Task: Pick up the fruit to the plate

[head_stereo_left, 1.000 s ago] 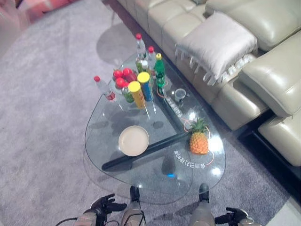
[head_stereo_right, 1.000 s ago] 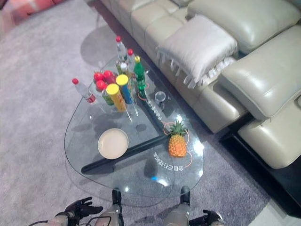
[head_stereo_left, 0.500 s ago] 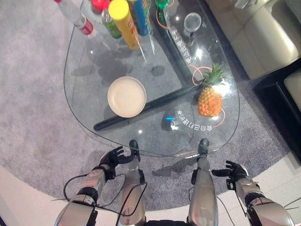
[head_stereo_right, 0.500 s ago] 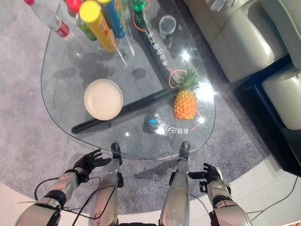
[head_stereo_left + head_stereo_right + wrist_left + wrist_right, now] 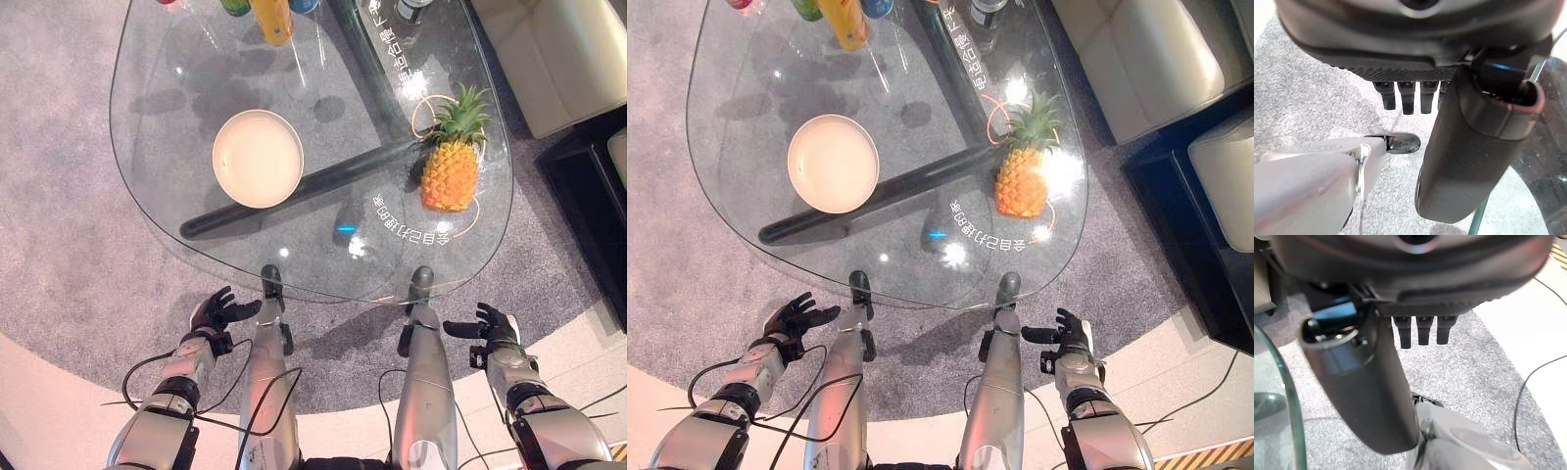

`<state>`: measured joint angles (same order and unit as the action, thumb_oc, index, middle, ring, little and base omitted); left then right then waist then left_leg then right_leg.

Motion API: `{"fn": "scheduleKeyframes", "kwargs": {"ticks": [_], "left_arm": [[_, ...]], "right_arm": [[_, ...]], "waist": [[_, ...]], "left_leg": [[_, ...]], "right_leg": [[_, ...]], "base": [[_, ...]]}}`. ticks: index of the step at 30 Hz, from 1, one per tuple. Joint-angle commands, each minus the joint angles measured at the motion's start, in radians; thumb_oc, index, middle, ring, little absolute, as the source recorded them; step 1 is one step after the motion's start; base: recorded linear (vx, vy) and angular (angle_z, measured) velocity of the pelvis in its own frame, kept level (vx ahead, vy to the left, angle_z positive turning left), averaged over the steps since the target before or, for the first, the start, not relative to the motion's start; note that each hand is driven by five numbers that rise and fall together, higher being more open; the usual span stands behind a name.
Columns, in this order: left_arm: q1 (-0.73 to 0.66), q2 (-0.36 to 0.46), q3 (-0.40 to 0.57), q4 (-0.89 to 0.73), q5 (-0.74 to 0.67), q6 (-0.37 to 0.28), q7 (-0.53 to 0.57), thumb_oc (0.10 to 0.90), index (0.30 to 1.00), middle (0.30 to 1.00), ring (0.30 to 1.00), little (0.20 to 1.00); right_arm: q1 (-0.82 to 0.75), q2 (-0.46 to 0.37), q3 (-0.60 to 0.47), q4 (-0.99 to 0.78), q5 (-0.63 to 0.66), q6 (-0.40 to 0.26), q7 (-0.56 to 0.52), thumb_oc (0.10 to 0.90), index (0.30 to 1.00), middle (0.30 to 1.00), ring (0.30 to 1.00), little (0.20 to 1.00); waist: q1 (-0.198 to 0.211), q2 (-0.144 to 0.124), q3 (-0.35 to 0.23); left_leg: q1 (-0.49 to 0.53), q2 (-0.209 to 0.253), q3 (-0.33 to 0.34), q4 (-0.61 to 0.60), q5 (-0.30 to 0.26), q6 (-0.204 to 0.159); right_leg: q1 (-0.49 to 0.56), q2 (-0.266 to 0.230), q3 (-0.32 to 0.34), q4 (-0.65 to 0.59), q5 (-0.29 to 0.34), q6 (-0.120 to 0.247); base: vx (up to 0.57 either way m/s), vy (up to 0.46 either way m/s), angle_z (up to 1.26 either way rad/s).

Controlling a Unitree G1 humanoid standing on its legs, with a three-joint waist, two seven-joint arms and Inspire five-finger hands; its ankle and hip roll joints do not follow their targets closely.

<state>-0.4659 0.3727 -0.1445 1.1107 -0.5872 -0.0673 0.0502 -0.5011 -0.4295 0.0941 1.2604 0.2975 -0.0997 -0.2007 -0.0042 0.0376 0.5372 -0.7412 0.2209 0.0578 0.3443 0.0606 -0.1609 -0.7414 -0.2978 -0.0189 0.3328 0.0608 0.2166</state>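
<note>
Currently both sets of fingers are spread and relaxed, clamped on nothing: the left hand (image 5: 214, 311) hangs low over the grey carpet (image 5: 69, 225) just short of the near rim of the glass surface (image 5: 167, 117), and the right hand (image 5: 489, 324) does the same on the other side. Each wrist view agrees, showing straight fingers (image 5: 1407, 97) with carpet past them and only the glass edge at one side. The pineapple (image 5: 452, 166), the fruit in question, lies on its side on the right half of the surface, leafy crown toward the far side, with an orange cord looped around its base. The plate (image 5: 259, 158) sits empty on the left half, well apart from the pineapple, with a dark bar under the glass running between them. Yellow and blue cans (image 5: 273, 16) crowd the far edge. Compared with a second ago the whole scene has slid: the head camera has tipped downward, so the sofa and most bottles have dropped out and both arms are now in full sight, while pineapple and plate lie just as they did. Judgement: nothing is grasped yet; the task is at its very start, and the right hand looks better placed to reach the pineapple.
</note>
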Motion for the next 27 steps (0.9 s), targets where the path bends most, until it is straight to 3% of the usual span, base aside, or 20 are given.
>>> {"fn": "scheduleKeyframes", "kwargs": {"ticks": [1,16,21,27], "left_arm": [[0.044,0.070,0.023,0.029,-0.016,-0.036,0.028,0.800,0.900,0.900,0.900,0.900],[0.043,0.078,-0.016,0.011,-0.021,-0.046,-0.041,0.800,0.900,0.900,0.900,0.900],[0.041,0.084,-0.030,0.028,-0.021,-0.056,-0.051,0.800,0.900,0.900,0.900,0.900],[0.039,0.084,-0.056,0.037,-0.012,-0.064,-0.046,0.800,0.900,0.900,0.900,0.900]], "right_arm": [[0.057,-0.055,-0.018,-0.050,0.057,-0.030,-0.047,0.800,0.900,0.900,0.900,0.900],[0.015,-0.099,-0.039,-0.058,0.073,-0.066,-0.144,0.800,0.900,0.900,0.900,0.900],[0.009,-0.144,-0.090,-0.021,0.106,-0.046,-0.300,0.800,0.900,0.900,0.900,0.900],[-0.024,-0.198,-0.146,-0.029,0.126,-0.108,-0.504,0.800,0.900,0.900,0.900,0.900]], "waist": [[0.013,-0.020,-0.017],[0.021,-0.017,-0.017],[0.024,-0.021,-0.017],[0.029,-0.021,-0.017]], "left_leg": [[-0.060,-0.030,-0.074,0.100,-0.065,0.039],[-0.089,-0.023,-0.078,0.118,-0.073,0.038],[-0.074,-0.019,-0.078,0.105,-0.072,0.037],[-0.057,-0.019,-0.079,0.084,-0.070,0.038]], "right_leg": [[-0.086,0.002,-0.046,0.141,-0.048,-0.050],[-0.116,-0.007,-0.058,0.152,-0.042,-0.054],[-0.098,-0.008,-0.070,0.142,-0.040,-0.051],[-0.077,-0.010,-0.085,0.120,-0.032,-0.045]], "base": [[0.00,0.000,0.00],[0.00,0.000,0.00],[0.00,0.000,0.00],[0.00,0.000,0.00]]}}
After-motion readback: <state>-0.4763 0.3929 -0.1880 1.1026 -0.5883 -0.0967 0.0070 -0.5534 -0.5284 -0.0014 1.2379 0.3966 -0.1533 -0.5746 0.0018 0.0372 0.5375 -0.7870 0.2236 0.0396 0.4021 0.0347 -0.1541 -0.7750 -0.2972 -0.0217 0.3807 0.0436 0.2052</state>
